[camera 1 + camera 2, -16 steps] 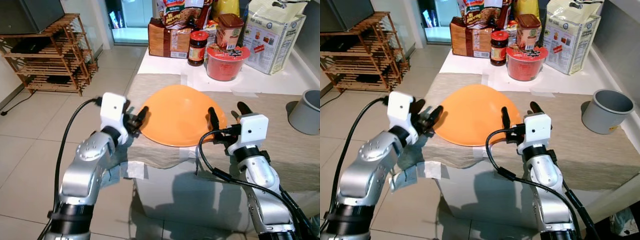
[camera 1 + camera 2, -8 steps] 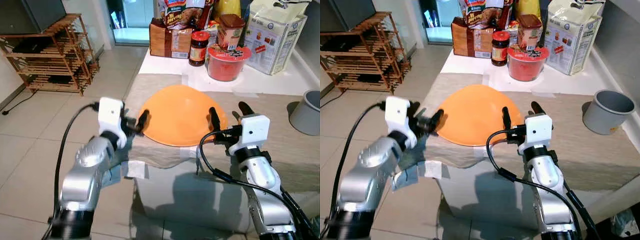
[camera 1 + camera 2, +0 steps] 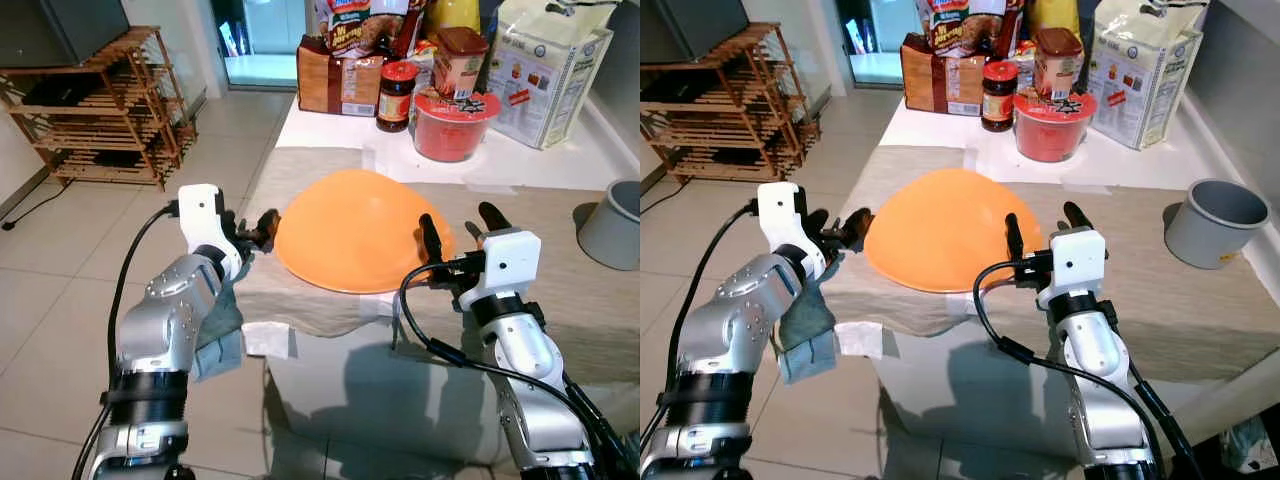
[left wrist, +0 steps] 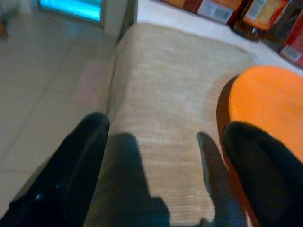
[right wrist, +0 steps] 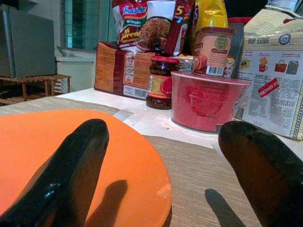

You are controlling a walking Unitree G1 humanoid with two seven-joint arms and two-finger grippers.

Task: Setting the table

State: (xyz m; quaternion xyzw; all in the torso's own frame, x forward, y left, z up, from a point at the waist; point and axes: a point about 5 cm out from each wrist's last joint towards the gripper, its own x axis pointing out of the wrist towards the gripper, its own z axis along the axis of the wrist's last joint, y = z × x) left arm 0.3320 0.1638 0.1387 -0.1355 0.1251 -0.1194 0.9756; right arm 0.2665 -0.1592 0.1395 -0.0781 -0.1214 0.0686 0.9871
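An orange plate (image 3: 355,225) lies right side up on the beige tablecloth (image 3: 560,290). My left gripper (image 3: 255,228) hovers just off the plate's left rim, open, with bare cloth between its fingers; in the left wrist view the plate (image 4: 270,99) lies beside one finger. My right gripper (image 3: 460,225) stands open at the plate's right rim. One of its fingers is over the plate (image 5: 57,142) and the other over the cloth.
Food packs, a jar (image 3: 397,97), a red noodle bowl (image 3: 455,125) and a flour bag (image 3: 545,70) crowd the table's far end. A grey cup (image 3: 612,222) stands at the right edge. A wooden rack (image 3: 100,110) stands on the tiled floor to the left.
My left arm has drawn back to the left, so its gripper now sits a little off the plate's rim. The right arm has held still.
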